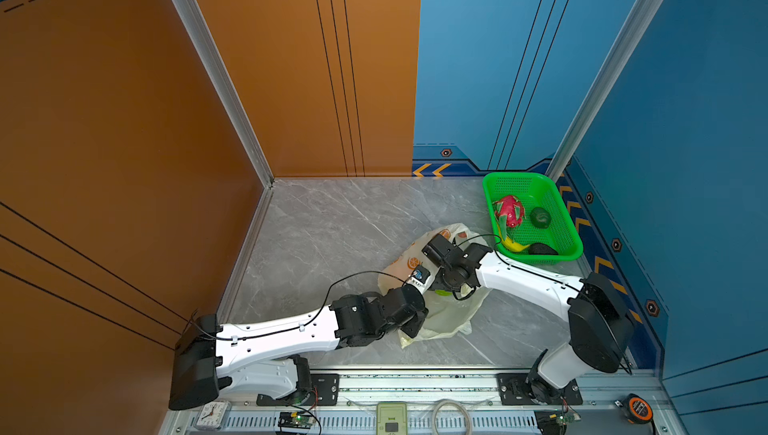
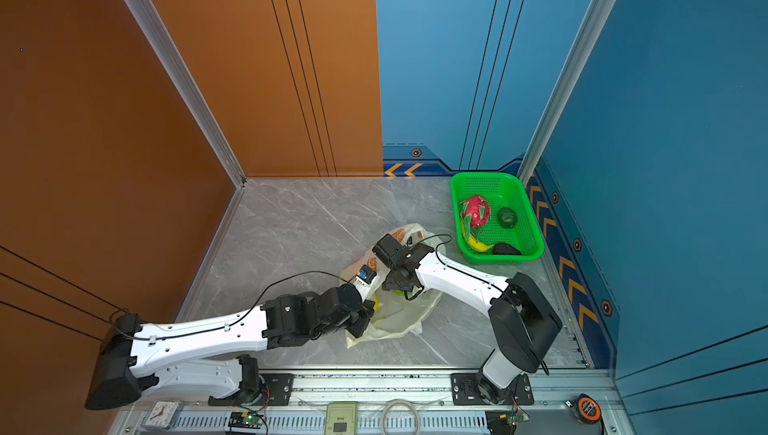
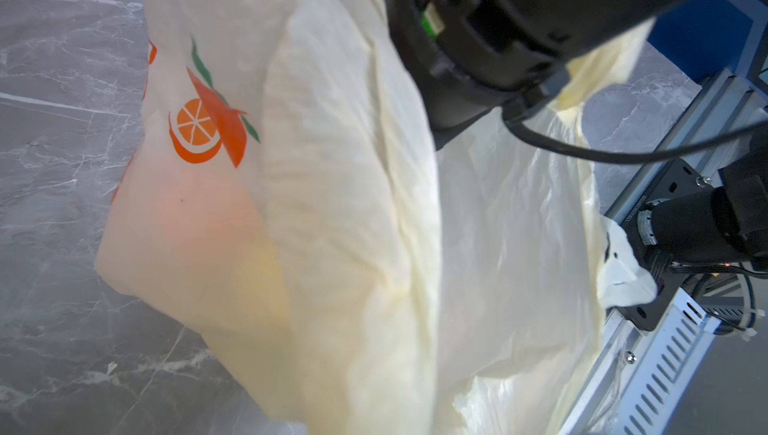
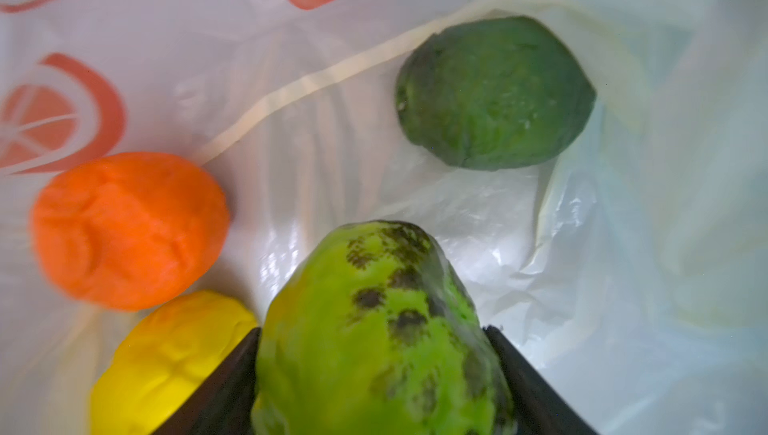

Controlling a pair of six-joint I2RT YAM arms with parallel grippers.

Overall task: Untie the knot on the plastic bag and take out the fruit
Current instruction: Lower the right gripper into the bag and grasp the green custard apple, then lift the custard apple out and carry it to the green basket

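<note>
Right wrist: orange, lemon beside spotted fruit

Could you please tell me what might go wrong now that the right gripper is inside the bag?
1. The jaws of the right gripper flank only the near end of the rounded light-green fruit, so it may slip out when lifted.
2. The thin plastic bag lies loose around the jaws and could snag or be dragged up with the fruit.
3. The lemon and orange sit right beside one jaw and might be knocked.
</note>
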